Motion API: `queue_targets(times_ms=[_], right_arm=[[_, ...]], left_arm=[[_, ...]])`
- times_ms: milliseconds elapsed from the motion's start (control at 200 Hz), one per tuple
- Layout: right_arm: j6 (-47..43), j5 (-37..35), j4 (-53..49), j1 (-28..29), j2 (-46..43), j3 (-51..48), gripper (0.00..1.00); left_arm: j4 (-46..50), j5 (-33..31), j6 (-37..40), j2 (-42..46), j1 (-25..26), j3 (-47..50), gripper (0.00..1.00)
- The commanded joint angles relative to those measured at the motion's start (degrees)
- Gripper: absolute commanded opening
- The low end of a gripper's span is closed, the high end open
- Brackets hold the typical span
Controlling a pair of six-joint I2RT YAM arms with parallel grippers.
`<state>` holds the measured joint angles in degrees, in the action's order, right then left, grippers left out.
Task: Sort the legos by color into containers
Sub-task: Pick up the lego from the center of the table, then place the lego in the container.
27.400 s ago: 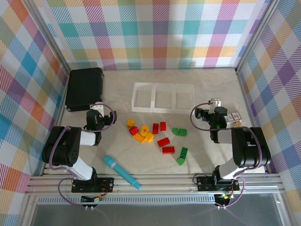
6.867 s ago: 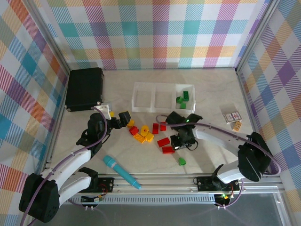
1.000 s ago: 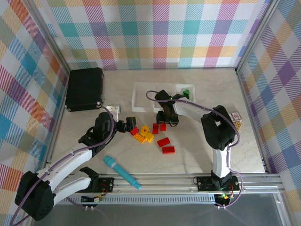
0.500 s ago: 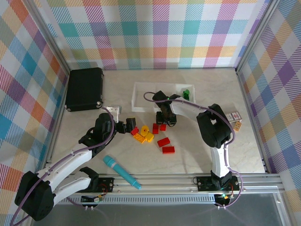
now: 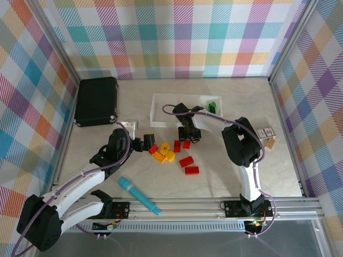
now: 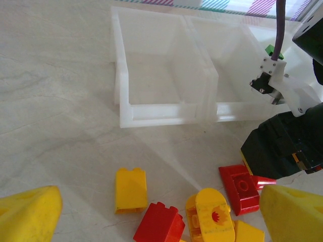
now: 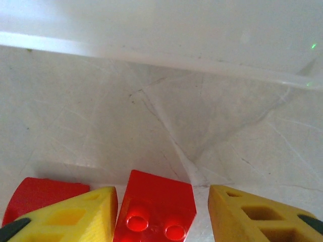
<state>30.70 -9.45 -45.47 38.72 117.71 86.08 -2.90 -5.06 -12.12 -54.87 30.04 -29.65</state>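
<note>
A pale marbled tabletop, fenced by bright plaid cloth walls, carries the clear whitish three-compartment plastic tray [image 5: 153,110] toward the back, with loose bricks scattered in front of it. The right gripper [image 7: 161,216] is low over a small red plastic brick [image 7: 157,199], just short of the tray's near wall [image 7: 151,53]. Its jaws are partly parted and straddle the brick, with a sliver of table showing beside the finger on the right of the wrist view, so nothing is clamped yet.

To do this step well, the brick should sit centred, the fingers should meet its flat sides squarely, and the lift should go straight up before crossing the wall. Green bricks [image 5: 213,105] occupy the right-hand compartment, so the red one belongs in either of the other two, which look bare.

A second red brick [image 7: 40,197] lies just beside the other finger and could be dragged along. Two more red bricks [image 5: 188,165] wait nearer the arms.

The left gripper [image 5: 146,143] hangs wide open and holds nothing, next to the yellow bricks [image 6: 131,189], far enough from the right arm's wrist not to crowd it. A black rectangular case [image 5: 96,100] and a teal marker-like cylinder [image 5: 138,195] lie well apart from the work
</note>
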Motion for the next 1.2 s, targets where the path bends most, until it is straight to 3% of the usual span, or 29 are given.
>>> queue_targets(times_ms=[0,405,695,905,1195], right_arm=[[0.5,-1.7,-0.7,0.4,1.6,-2.3,0.49],[-0.2,-2.1,0.7,0.4,-0.2,-3.6,0.38],[-2.6,-1.7,0.6,0.4,-7.0,-1.2,0.31],[-7.4,-4.3,-0.9,0.2,-9.8,5.8,0.30],[-15.6,-3.7,-2.5,-5.3,-1.2,22.4,0.31]], left_arm=[[0.2,-0.3,1.1,1.2,0.4,0.2,1.00],[-0.1,0.3,1.1,-0.2,0.3,-0.8,0.99],[0.4,-0.4,0.9,0.9,0.4,-0.3,1.00],[1.0,0.0,0.0,0.8,0.4,-0.5,1.00],[5.3,-1.0,-0.9,0.3,0.4,-2.4,1.00]])
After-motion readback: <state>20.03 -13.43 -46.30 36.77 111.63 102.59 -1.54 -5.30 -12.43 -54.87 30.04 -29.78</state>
